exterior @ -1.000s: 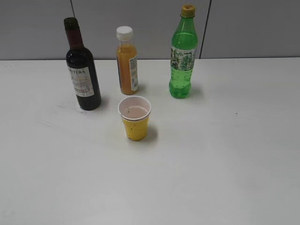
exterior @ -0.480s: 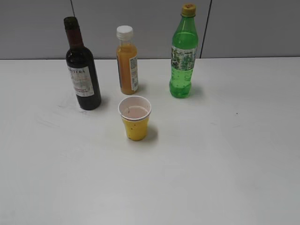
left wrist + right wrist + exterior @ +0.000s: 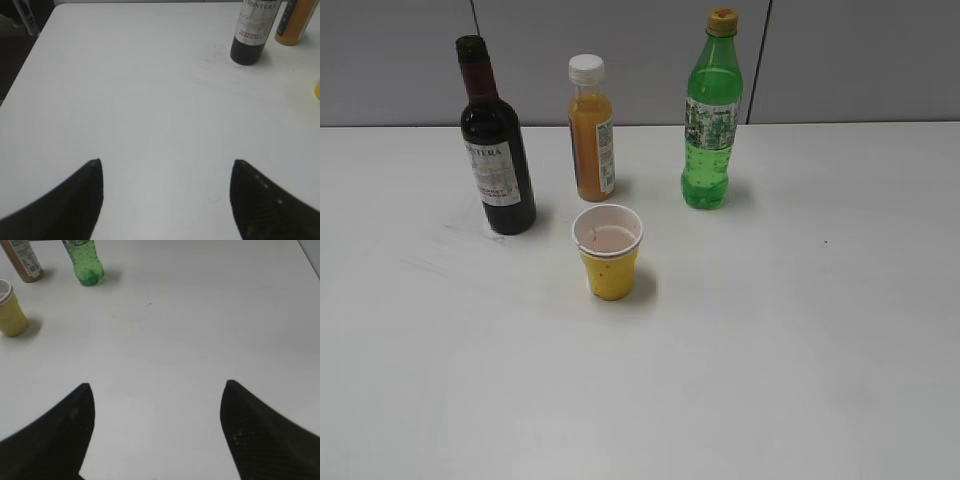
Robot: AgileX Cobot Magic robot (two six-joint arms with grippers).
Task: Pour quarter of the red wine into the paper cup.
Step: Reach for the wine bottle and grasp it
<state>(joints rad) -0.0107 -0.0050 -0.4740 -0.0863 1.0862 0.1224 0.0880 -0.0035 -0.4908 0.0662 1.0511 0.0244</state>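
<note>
So far nothing has been shifted: against the pictures from a second and half a second back, the red wine [image 3: 496,150], the paper cup [image 3: 608,252], the orange juice bottle [image 3: 591,130] and the green soda bottle [image 3: 711,115] are found in the same places on the white table [image 3: 800,330], and no arm is seen in the exterior view. From this it is judged that the task has not been begun and that the approach to the wine is the step in hand. The wine is stood upright at the back left, its neck apparently uncapped, with the cup just in front and to its right, apart from it; a pale pinkish bottom is seen inside the cup. The left gripper [image 3: 167,170] is held wide apart over bare table, nothing between its tips, the wine being well ahead to its right. The right gripper [image 3: 157,390] is likewise spread wide and empty, the cup lying far ahead at its left.
</note>
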